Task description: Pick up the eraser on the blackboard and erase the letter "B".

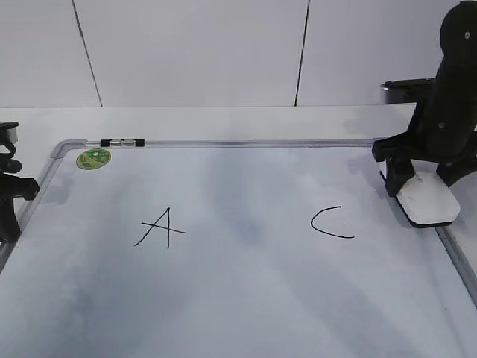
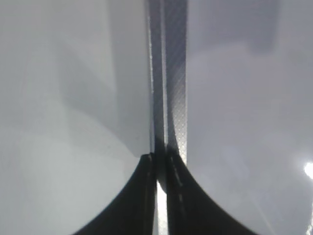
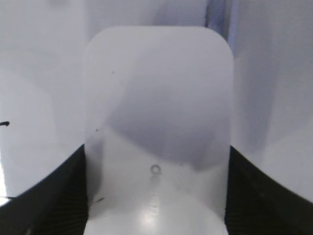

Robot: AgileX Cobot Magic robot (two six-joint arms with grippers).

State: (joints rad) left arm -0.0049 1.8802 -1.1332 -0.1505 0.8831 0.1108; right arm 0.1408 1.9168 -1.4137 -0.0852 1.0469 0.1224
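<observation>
The white eraser (image 1: 428, 203) lies at the right edge of the blackboard (image 1: 246, 298), a white board with a silver frame. My right gripper (image 1: 403, 177) is shut on the eraser's far end. In the right wrist view the eraser (image 3: 156, 98) fills the space between the two black fingers of the gripper (image 3: 156, 196). No letter "B" shows; only a faint grey smudge (image 1: 238, 201) lies between the slanted "A" (image 1: 160, 227) and the curved "C" (image 1: 330, 222). My left gripper (image 1: 11, 201) is shut and empty at the board's left edge, above the frame strip (image 2: 176, 73).
A black-and-silver marker (image 1: 123, 142) lies on the board's top frame at the left. A round green sticker (image 1: 93, 157) sits in the top left corner. A white wall stands behind the table.
</observation>
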